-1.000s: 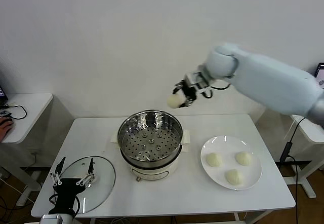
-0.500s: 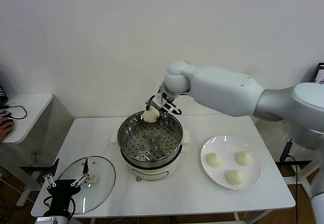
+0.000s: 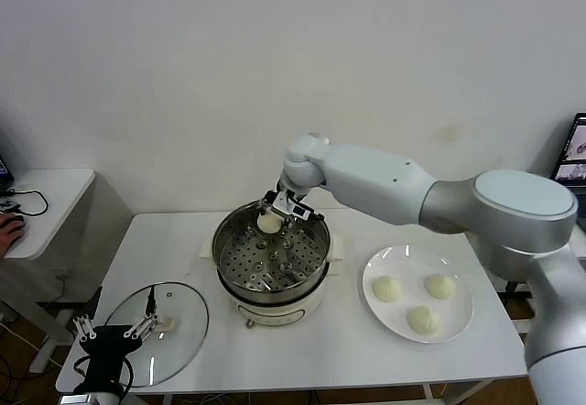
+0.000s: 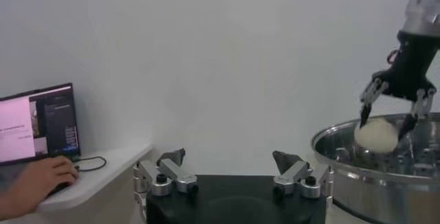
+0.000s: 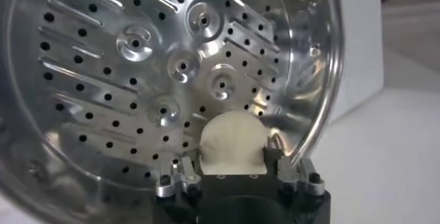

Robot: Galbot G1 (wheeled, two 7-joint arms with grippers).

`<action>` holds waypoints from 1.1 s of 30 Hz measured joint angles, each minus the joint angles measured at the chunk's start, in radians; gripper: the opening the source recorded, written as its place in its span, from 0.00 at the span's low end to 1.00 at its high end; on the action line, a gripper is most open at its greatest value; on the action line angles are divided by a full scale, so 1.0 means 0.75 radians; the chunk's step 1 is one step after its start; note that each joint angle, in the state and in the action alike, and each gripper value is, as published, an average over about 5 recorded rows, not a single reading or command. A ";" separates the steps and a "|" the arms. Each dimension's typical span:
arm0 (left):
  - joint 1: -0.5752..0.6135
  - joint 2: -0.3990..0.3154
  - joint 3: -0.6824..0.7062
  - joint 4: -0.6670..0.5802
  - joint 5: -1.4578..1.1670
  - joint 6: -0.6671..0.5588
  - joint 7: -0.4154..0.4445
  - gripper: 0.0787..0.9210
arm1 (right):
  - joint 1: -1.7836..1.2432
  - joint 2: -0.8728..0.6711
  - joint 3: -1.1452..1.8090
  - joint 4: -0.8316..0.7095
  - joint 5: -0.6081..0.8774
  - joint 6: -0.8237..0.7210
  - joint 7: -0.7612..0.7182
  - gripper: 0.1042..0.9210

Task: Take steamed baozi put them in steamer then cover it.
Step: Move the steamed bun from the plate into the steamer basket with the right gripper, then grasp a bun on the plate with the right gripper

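Note:
My right gripper (image 3: 275, 214) reaches into the steamer (image 3: 275, 306) at its far rim, opening around one steamed baozi (image 3: 268, 224). In the right wrist view that baozi (image 5: 232, 143) sits between the fingers of the right gripper (image 5: 230, 167), just above the perforated tray (image 5: 124, 74) and close to the pot wall. Three more baozi (image 3: 386, 288) (image 3: 440, 286) (image 3: 422, 319) lie on the white plate (image 3: 458, 330). The glass cover (image 3: 179, 341) lies flat at the table's front left. My left gripper (image 3: 114, 321) hangs open over the cover's near edge, holding nothing.
A side table (image 3: 50, 194) with a laptop (image 4: 38, 122) and a person's hand (image 4: 34, 181) stands to the left. The white wall runs close behind the table. The steamer's cream base sits mid-table, between cover and plate.
The right arm swung left from above the pot's far right and lowered the baozi inside the far rim. The left gripper barely moved.

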 measured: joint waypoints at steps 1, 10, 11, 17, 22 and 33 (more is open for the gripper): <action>0.000 0.000 0.000 -0.001 0.000 0.000 0.000 0.88 | -0.005 0.006 0.002 -0.008 -0.009 0.008 0.004 0.64; 0.002 -0.004 0.003 -0.011 -0.001 0.000 0.000 0.88 | -0.017 0.018 0.012 -0.045 -0.052 0.056 0.030 0.83; 0.002 -0.004 0.003 -0.012 -0.001 0.000 0.000 0.88 | -0.013 0.016 0.013 -0.044 -0.050 0.057 0.029 0.85; 0.000 -0.001 0.004 -0.017 -0.002 0.005 0.002 0.88 | 0.073 -0.037 -0.002 0.038 0.060 -0.024 -0.017 0.88; -0.010 0.007 0.014 -0.024 -0.006 0.014 0.005 0.88 | 0.191 -0.151 -0.020 0.208 0.264 -0.218 -0.088 0.88; -0.041 0.041 0.038 -0.032 -0.014 0.036 0.014 0.88 | 0.407 -0.631 -0.077 0.657 0.583 -0.650 -0.191 0.88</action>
